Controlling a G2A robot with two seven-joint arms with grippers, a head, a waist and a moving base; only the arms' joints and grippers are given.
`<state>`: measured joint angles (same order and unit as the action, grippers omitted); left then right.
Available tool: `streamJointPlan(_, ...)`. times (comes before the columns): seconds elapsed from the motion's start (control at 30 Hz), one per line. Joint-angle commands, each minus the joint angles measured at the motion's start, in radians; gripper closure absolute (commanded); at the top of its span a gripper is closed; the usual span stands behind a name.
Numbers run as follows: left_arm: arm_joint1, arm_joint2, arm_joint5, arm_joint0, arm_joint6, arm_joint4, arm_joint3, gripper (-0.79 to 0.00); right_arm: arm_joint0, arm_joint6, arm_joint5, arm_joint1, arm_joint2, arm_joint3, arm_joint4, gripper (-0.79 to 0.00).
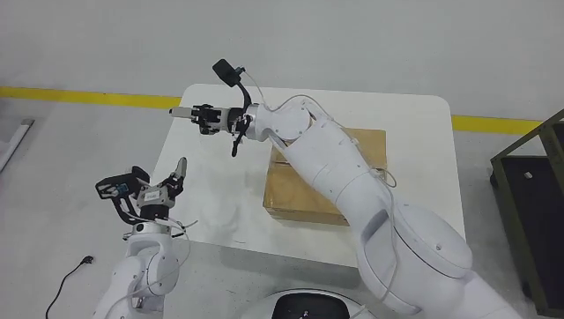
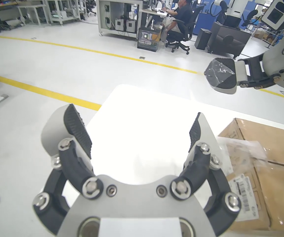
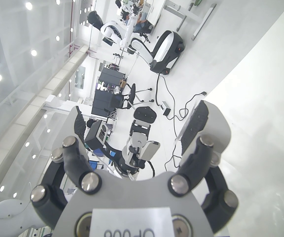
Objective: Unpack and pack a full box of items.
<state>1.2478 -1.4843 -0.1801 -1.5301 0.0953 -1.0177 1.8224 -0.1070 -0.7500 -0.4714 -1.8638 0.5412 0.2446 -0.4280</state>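
Observation:
A closed cardboard box lies on the white table, right of centre, partly hidden by my right arm. In the left wrist view the box carries a printed label and a clear plastic pouch on its near corner. My left gripper hovers at the table's left front edge, left of the box, open and empty. My right gripper is held out over the table's far left corner, open and empty, well clear of the box. It appears above the box as the right gripper in the left wrist view.
A dark metal rack stands on the floor to the right of the table. A yellow floor line runs behind the table. A black cable lies on the floor at the front left. The table's left half is bare.

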Motion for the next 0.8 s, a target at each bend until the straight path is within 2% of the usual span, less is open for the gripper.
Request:
streamJointPlan(0.0, -0.002, 0.003, 0.06, -0.014, -0.038, 0.015, 0.003, -0.785, -0.001, 0.001, -0.002, -0.001, 0.005, -0.001, 0.006, -0.785)
streamJointPlan(0.3, -0.01, 0.034, 0.257, -0.047, -0.158, 0.001, 0.002, -0.785, -0.006, -0.002, -0.005, -0.005, 0.028, 0.001, 0.027, -0.785)
streamJointPlan(0.77, -0.008, 0.041, 0.24, -0.048, -0.159, 0.021, -0.006, -0.785, -0.017, 0.0, -0.012, -0.004, 0.065, 0.001, 0.059, -0.785)
